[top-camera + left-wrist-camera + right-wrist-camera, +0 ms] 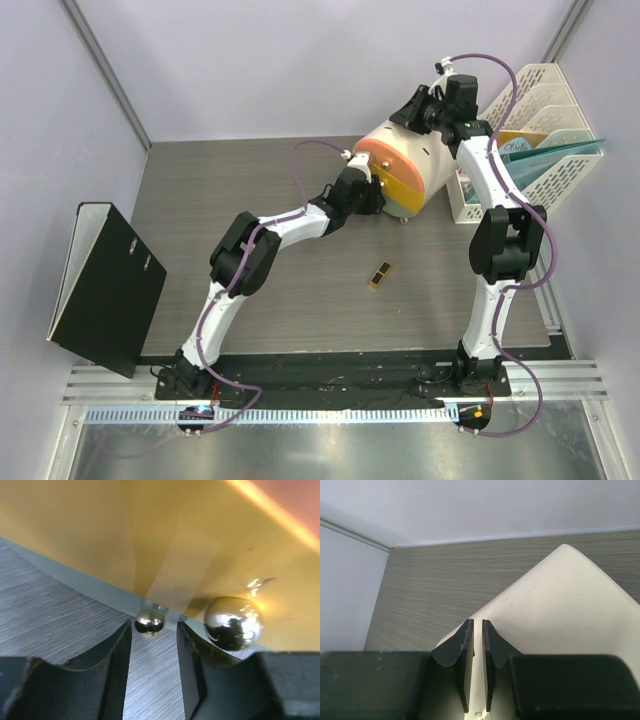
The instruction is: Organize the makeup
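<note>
The only makeup in view is a black-gold palette [380, 274], lying on the table in front of the cream drum-shaped box [400, 150]. My left gripper [365, 185] [154, 625] is at the box's yellow drawer [150, 530]. Its jaws stand apart on either side of a small chrome knob [149, 622] just ahead of the tips, not touching it. A larger chrome ball [232, 623] sits to the right of it. At the box's back top, my right gripper [432, 100] [475, 622] is nearly closed at the cream curved side.
A white file rack [530, 100] with teal folders [555, 152] stands at the back right, close to the right arm. A black binder [105, 290] leans at the table's left edge. Walls close in the back and both sides.
</note>
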{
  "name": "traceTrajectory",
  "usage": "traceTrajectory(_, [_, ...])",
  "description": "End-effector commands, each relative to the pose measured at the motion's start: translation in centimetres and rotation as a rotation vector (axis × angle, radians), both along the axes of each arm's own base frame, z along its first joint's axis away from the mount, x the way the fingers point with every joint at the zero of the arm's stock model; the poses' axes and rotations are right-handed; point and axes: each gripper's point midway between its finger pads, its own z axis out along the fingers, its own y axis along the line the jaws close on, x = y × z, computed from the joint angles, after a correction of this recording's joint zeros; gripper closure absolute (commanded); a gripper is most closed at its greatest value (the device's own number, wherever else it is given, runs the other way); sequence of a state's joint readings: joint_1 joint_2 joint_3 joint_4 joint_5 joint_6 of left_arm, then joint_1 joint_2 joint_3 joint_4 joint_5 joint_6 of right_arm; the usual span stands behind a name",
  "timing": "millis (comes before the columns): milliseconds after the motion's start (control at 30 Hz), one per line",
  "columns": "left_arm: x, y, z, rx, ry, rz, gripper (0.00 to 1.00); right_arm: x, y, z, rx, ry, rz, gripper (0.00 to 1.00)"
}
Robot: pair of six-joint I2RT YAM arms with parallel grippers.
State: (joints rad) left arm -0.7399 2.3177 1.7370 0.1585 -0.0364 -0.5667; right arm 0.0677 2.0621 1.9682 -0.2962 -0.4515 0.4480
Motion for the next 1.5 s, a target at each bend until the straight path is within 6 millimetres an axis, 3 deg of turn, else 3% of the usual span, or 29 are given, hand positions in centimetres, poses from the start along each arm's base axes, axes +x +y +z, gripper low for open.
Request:
traceTrajectory(0, [0.7, -1.6, 2.4, -0.076, -0.046, -0.008, 0.62, -4.5, -2.1, -14.0, -0.099, 0.454, -0.038, 0.81])
traceTrajectory(133, [0.5, -1.5, 2.2, -0.07, -0.043, -0.014, 0.77, -4.6, -2.1, -13.9, -0.102, 0.452, -0.037, 0.81])
traceTrajectory(500, [0.8, 0.2, 3.6, -0.053, -0.098, 0.007, 1.0, -4.6, -2.1, -13.9, -0.099, 0.454, -0.038, 0.81])
traceTrajectory(933, [-1.6, 3.1, 6.0, -0.012, -0.149, -0.01, 1.0, -4.5, -2.1, -13.9, -0.099, 0.454, -0.038, 0.81])
traceTrajectory(967, [-1.8, 3.4, 7.0, -0.023, -0.16, -0.008, 1.0, -4.5, -2.1, -13.9, -0.098, 0.454, -0.036, 0.81])
traceTrajectory(1033, [-2.7, 4.0, 6.3, -0.016, -0.14, -0.008, 1.0, -4.5, -2.1, -13.8, -0.096, 0.454, -0.04, 0.81])
traceTrajectory(1233, [-4.3, 4.9, 7.2, -0.034, -0.159, -0.006, 1.0, -4.5, -2.1, -14.0, -0.095, 0.458, -0.04, 0.81])
traceTrajectory(1333, [-3.7, 4.1, 7.3, -0.046, -0.152, -0.011, 0.77, -4.5, -2.0, -13.9, -0.094, 0.456, -0.038, 0.81])
traceTrajectory(1367, [-3.5, 3.8, 7.2, -0.046, -0.146, -0.011, 0.58, -4.5, -2.0, -14.0, -0.094, 0.458, -0.038, 0.81])
traceTrajectory(1433, [-3.1, 3.4, 6.1, -0.045, -0.109, 0.0, 0.43, -4.5, -2.1, -14.1, -0.095, 0.458, -0.038, 0.81])
traceTrajectory(1467, [-2.8, 3.0, 6.5, -0.059, -0.113, 0.0, 0.29, -4.5, -2.1, -14.0, -0.097, 0.456, -0.039, 0.81])
